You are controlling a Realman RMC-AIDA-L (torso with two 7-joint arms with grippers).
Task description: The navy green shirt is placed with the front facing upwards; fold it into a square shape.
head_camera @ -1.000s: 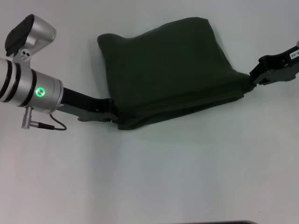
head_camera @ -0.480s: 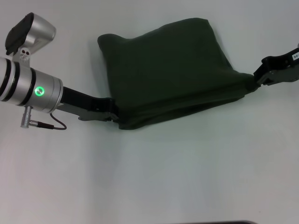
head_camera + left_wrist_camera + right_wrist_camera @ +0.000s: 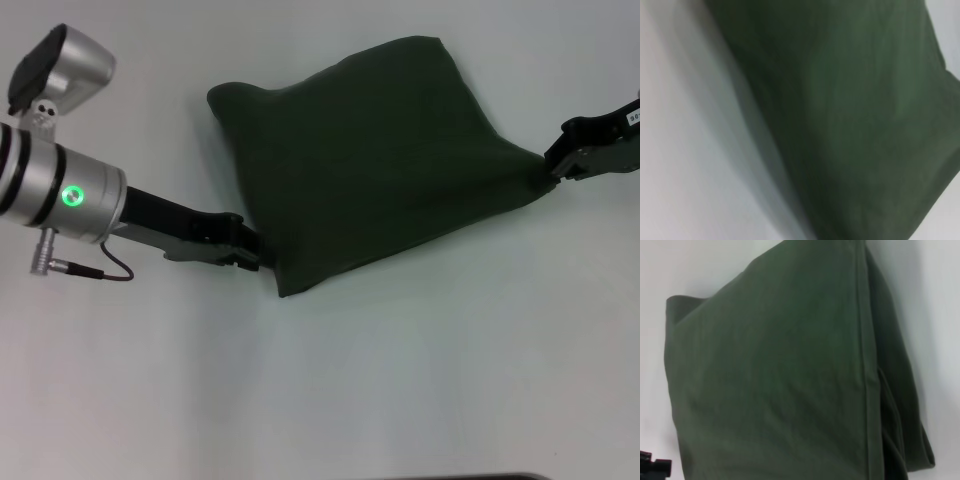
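The navy green shirt (image 3: 370, 160) lies folded into a rough four-sided shape on the white table (image 3: 400, 390), plain dark green side up, with no lettering showing. My left gripper (image 3: 256, 256) is starting to open at its near left edge, just above the near left corner. At the pointed right corner, my right gripper (image 3: 549, 170) is shut on the cloth. The near edge runs taut between the two. Dark green cloth (image 3: 850, 125) fills much of the left wrist view. The right wrist view shows the folded shirt (image 3: 780, 380) with stacked layers along one side.
White tabletop surrounds the shirt on all sides, with a wide stretch of it in front. A thin cable (image 3: 110, 270) hangs under the left wrist. A dark edge (image 3: 470, 477) shows at the bottom of the head view.
My left gripper has moved right and toward me, pulling the near left corner out. The near edge now looks straighter and the lower layer no longer shows. The right gripper shifted slightly right.
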